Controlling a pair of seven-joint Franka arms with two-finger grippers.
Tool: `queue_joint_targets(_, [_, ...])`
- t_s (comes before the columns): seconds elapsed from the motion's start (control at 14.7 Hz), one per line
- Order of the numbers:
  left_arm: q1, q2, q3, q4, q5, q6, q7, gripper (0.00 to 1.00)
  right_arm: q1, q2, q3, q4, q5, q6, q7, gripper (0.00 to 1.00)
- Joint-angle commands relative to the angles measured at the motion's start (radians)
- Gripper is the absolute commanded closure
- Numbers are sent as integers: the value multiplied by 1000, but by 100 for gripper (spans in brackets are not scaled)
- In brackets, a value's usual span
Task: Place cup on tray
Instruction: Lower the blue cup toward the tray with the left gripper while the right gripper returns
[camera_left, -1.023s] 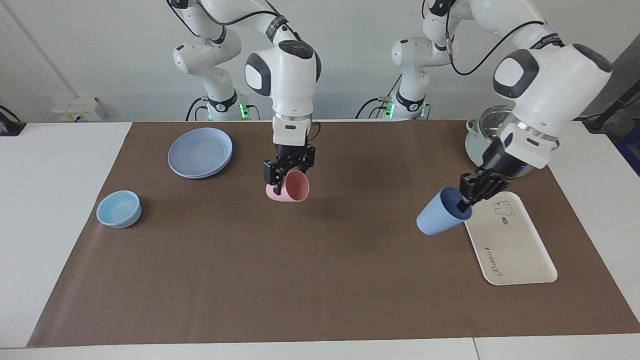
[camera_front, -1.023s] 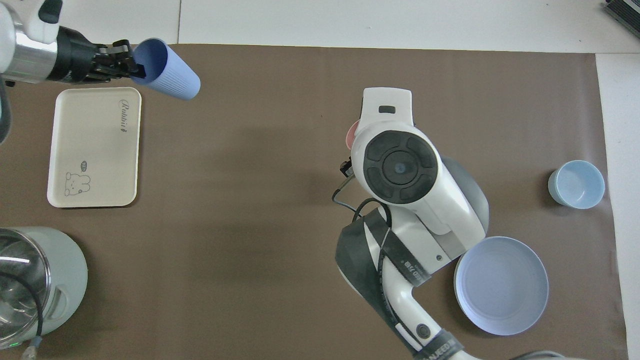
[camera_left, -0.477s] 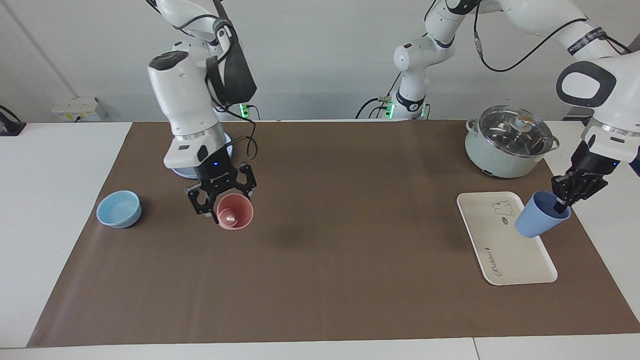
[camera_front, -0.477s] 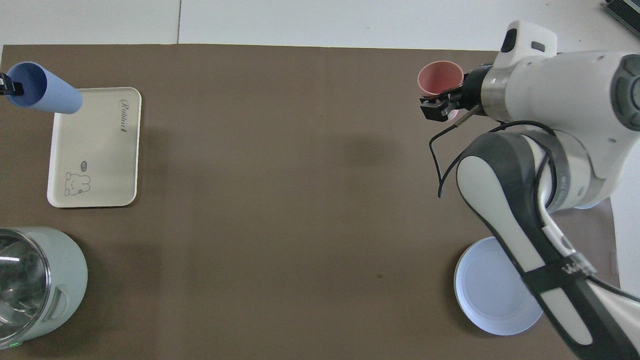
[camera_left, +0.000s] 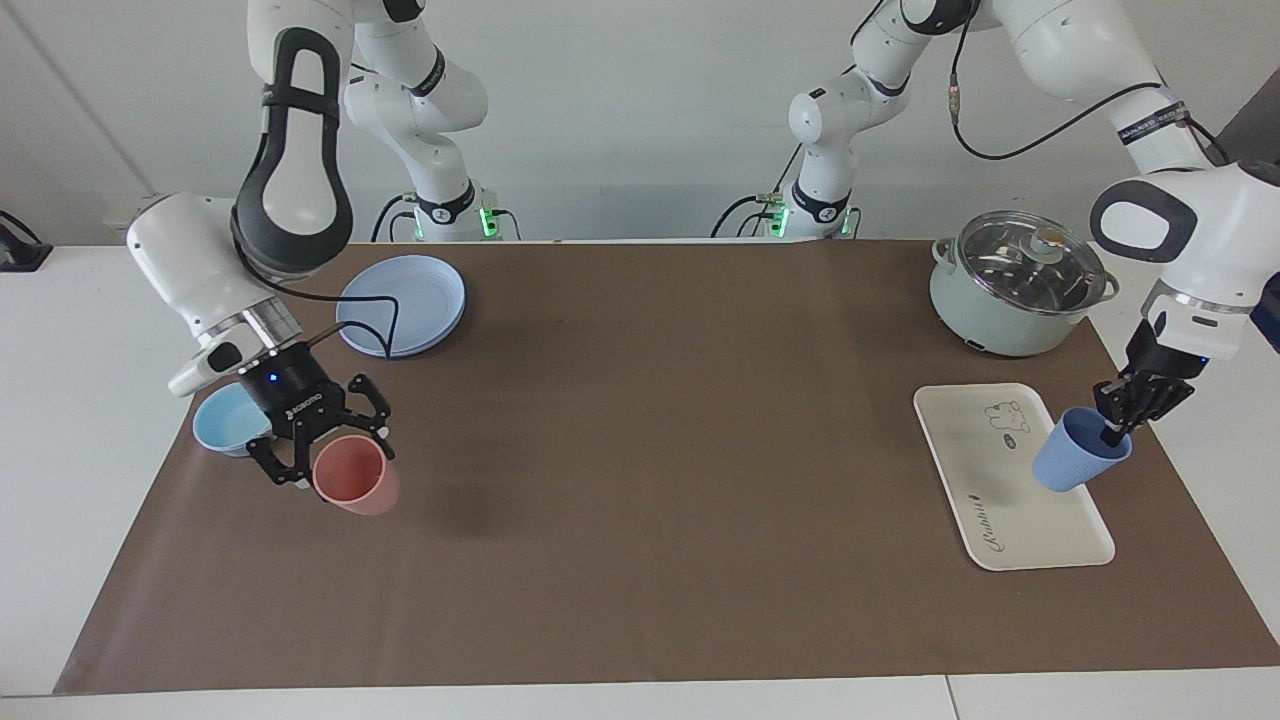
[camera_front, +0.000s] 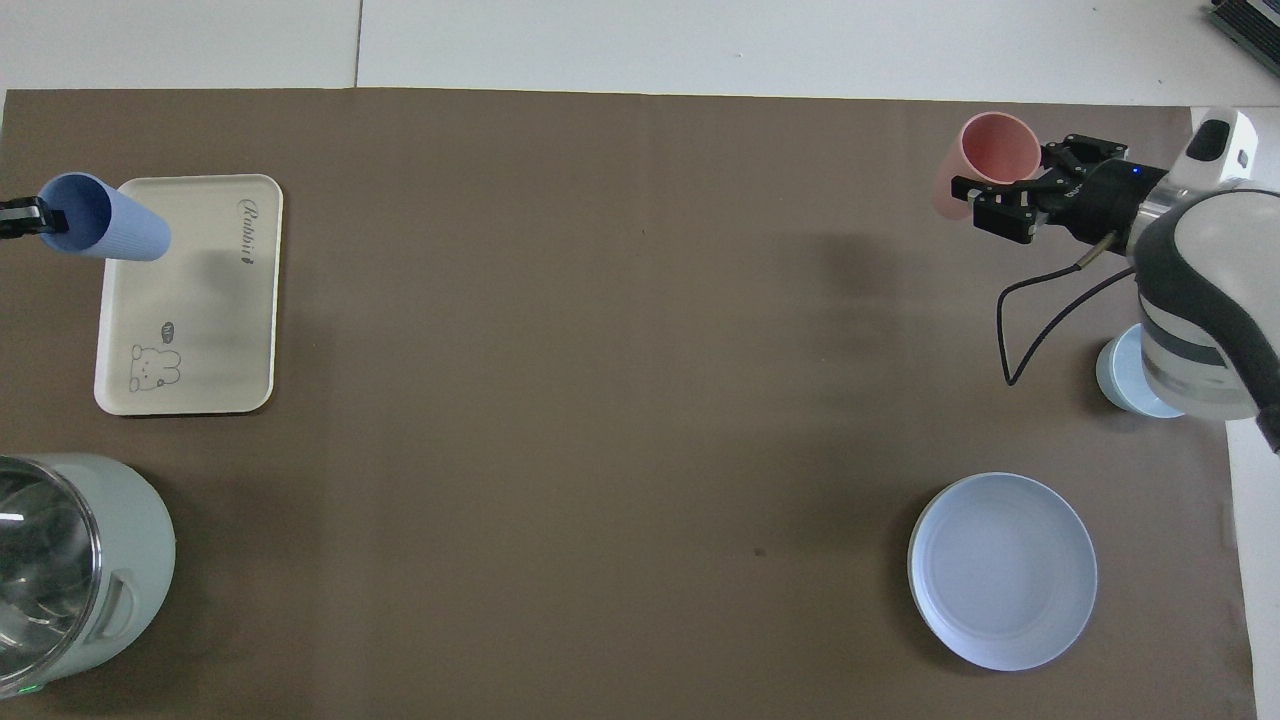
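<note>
Left pincer (camera_left: 1118, 428) is clamped on the cup's (camera_left: 1078, 461) rim, one finger inside the mouth, holding it in the air over the tray (camera_left: 975, 470), at the tray's long edge toward the left arm's end of the table. Cup hangs tilted, base pointing down toward the tray's middle, mouth up toward the pincer. Not yet touching the tray, as far as the facing view shows.

Step in hand, as judged: set-down. To do it well: bring the cup upright, shift it further over the tray's middle, lower until the base sits flat, only then release; letting go while tilted risks a topple off the edge.

Right pincer (camera_left: 322, 450) is clamped on a pink cup (camera_left: 357, 479), held over the mat just beside the bowl (camera_left: 229, 421), well apart from the tray.
</note>
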Motion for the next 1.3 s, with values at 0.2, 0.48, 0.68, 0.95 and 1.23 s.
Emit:
queue_joint_targets(0.2, [32, 32, -13, -49, 13, 61, 15, 100, -23, 38, 14, -74, 357, 42, -395, 100])
queue_joint_targets(0.48, [34, 40, -13, -46, 13, 67, 11, 50, -61, 52, 14, -140, 463, 28, -626, 100])
queue_joint_targets(0.68, [21, 44, -13, -20, 13, 74, 7, 9, -72, 47, 14, -187, 505, 19, -692, 100])
queue_joint_targets(0.95, [-27, 106, -11, 202, 17, -139, -13, 3, -61, 38, 14, -221, 523, 23, -706, 100])
queue_joint_targets(1.23, [-171, 130, -2, 370, 187, -430, -120, 2, -56, 40, 14, -226, 539, 49, -733, 85])
